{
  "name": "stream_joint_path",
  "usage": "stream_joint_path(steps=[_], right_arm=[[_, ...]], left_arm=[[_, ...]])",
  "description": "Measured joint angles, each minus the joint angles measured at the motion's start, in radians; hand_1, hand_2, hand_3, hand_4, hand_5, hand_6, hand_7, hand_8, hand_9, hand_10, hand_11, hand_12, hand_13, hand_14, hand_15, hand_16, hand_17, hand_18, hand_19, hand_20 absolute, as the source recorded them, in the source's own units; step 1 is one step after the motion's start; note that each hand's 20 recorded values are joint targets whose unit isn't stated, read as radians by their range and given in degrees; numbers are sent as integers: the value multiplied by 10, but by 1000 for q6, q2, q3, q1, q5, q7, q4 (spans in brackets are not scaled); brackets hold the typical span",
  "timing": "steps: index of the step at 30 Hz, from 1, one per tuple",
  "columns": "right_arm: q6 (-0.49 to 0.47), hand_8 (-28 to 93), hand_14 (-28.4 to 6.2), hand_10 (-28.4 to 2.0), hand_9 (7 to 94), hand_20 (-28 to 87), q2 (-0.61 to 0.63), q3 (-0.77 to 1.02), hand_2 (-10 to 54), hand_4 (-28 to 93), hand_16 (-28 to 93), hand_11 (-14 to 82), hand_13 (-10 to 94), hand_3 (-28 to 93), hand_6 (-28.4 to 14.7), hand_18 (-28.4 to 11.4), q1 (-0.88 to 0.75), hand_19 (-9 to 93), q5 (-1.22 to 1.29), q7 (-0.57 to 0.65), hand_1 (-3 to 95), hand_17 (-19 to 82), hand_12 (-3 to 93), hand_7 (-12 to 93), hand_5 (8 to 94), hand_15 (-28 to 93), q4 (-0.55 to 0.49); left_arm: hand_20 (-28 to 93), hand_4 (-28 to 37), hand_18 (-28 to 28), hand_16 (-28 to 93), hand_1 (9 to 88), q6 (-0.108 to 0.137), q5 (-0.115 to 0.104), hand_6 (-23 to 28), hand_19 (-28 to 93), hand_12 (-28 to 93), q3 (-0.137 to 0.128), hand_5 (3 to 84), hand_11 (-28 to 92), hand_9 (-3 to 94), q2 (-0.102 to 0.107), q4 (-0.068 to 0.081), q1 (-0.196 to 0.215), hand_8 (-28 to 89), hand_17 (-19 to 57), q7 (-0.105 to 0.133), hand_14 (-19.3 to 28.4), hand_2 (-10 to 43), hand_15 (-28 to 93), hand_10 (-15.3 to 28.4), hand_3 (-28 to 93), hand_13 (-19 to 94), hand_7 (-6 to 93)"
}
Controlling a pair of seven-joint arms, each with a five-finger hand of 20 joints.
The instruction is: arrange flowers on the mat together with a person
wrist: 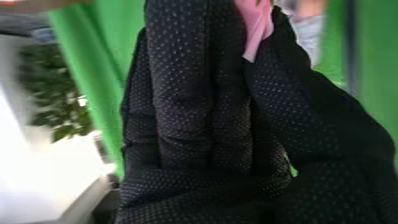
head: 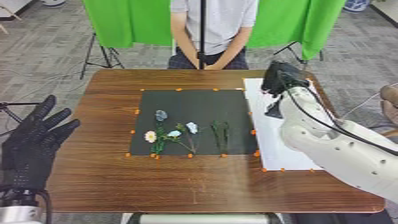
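Note:
In the head view my left hand (head: 31, 150) is off the table's left side, fingers straight and spread. My right hand (head: 282, 79) is over the far part of the white sheet, right of the dark mat (head: 204, 102). In the right wrist view my right hand (wrist: 213, 100) pinches a pink piece, perhaps a petal (wrist: 258, 27), between thumb and fingers; the rest of it is hidden. On the mat lie a blue-grey flower (head: 161, 115), a cream daisy-like flower (head: 150, 136), a pale blue flower (head: 174, 133), a whitish flower (head: 192, 127) and green stems (head: 219, 137).
The white sheet (head: 289, 150) lies along the mat's right side, with a dark shape (head: 274, 110) near its left edge. Small orange markers (head: 255, 132) surround the mat. The brown table (head: 178, 185) extends in front; a green curtain (head: 133, 25) hangs behind.

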Motion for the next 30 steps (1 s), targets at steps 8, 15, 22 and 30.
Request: stream_joint_path(steps=[8,15,22,30], right_arm=[[-4,16,-12,-61,937,39,-100,-96,-95,-283,333,117,874,664,30,-82,53,671,3,-8,604,362,295,178,858,303,9],[-19,16,-13,-59,937,42,-147,-170,-95,-283,332,112,871,668,31,-83,63,671,4,-9,599,359,299,180,853,307,31],[-30,9,-12,-58,937,42,-164,-249,-95,-283,331,97,858,660,35,-77,85,660,16,-18,595,351,314,182,840,317,57],[-29,-15,-18,-61,929,60,-184,-296,-95,-283,328,81,826,661,41,-103,117,676,26,-22,583,316,351,176,805,363,81]], left_arm=[[174,-266,178,-59,205,-16,17,45,381,117,-2,305,174,301,-17,0,-25,-84,-93,-38,225,74,452,148,754,213,96],[174,-267,178,-59,206,-24,22,45,382,116,-2,305,173,302,-24,0,-34,-84,-93,-51,225,74,453,148,754,213,96],[174,-267,178,-59,206,-26,22,45,382,117,3,305,175,302,-23,2,-36,-84,-93,-49,225,74,454,148,754,214,96],[174,-267,178,-59,206,-27,20,45,382,117,9,306,176,302,-21,5,-36,-84,-93,-42,226,74,456,149,754,216,97]])
